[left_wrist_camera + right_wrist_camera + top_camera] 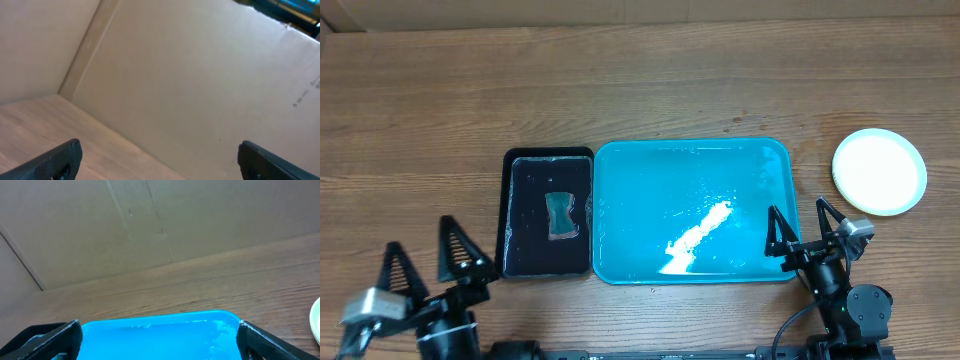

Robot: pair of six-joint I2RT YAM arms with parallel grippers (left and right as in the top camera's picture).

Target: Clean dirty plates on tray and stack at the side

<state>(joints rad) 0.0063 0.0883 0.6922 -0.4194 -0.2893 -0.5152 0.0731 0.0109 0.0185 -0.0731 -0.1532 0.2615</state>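
The glossy cyan-blue tray point(620, 160) lies mid-table with only a white glare streak on its floor, and no plate is on it. A round plate point(879, 171), white with a pale cyan rim, lies on the wood to the tray's right; I cannot tell whether others are under it. My right gripper point(798, 208) is open over the tray's front right corner. In the right wrist view the tray point(155, 330) fills the gap of the right gripper point(157, 341), and the plate's edge point(317, 321) shows at far right. My left gripper point(420, 235) point(160, 161) is open at the front left, with nothing between its fingers.
A smaller black tray point(515, 165) sits against the blue tray's left side and holds a pale translucent blue piece point(563, 215). A cardboard wall point(200, 75) stands behind the table's far edge. Bare wood lies left of the black tray and along the back.
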